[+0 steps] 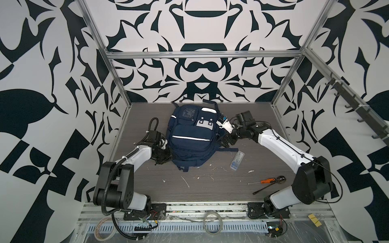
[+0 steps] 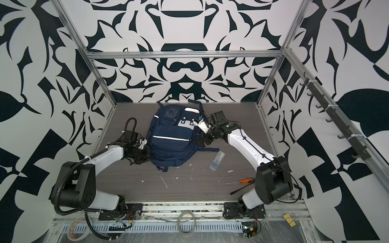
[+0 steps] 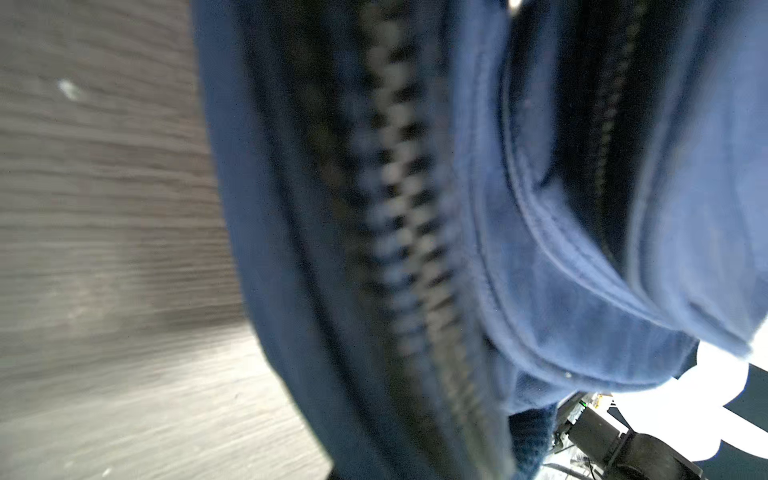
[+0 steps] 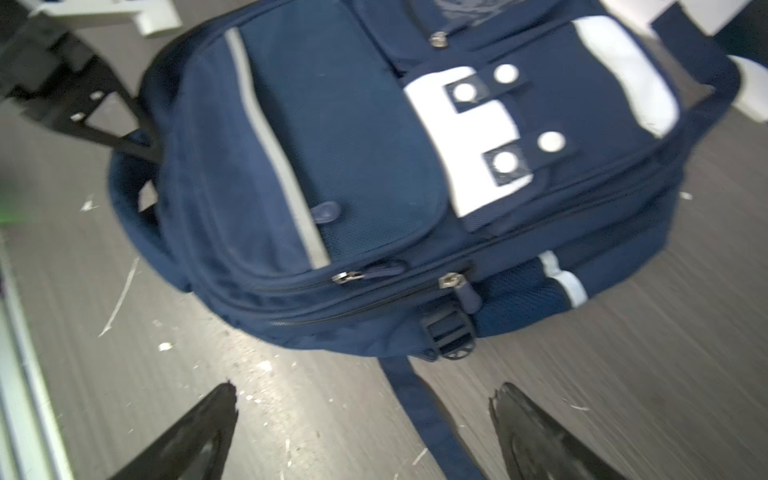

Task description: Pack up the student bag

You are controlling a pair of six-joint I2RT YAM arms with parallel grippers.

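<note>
The student bag (image 1: 191, 136) (image 2: 172, 134) is a navy backpack that lies front-up on the grey table, all zips closed in both top views. My left gripper (image 1: 166, 154) presses against its lower left side. In the left wrist view blurred bag fabric and a zip (image 3: 399, 216) fill the picture and hide the fingers, which are shut on the fabric. My right gripper (image 4: 365, 409) (image 1: 226, 142) stands open just off the bag's right side. Nothing is gripped; a loose blue strap (image 4: 419, 415) lies on the table between its fingers, near two zip pulls (image 4: 451, 280).
A clear plastic case (image 1: 237, 160) lies right of the bag. An orange-handled screwdriver (image 1: 266, 181), a black tool (image 1: 263, 189) and a small dark round object (image 1: 281, 179) sit near the right arm's base. White scraps (image 1: 185, 182) dot the table front.
</note>
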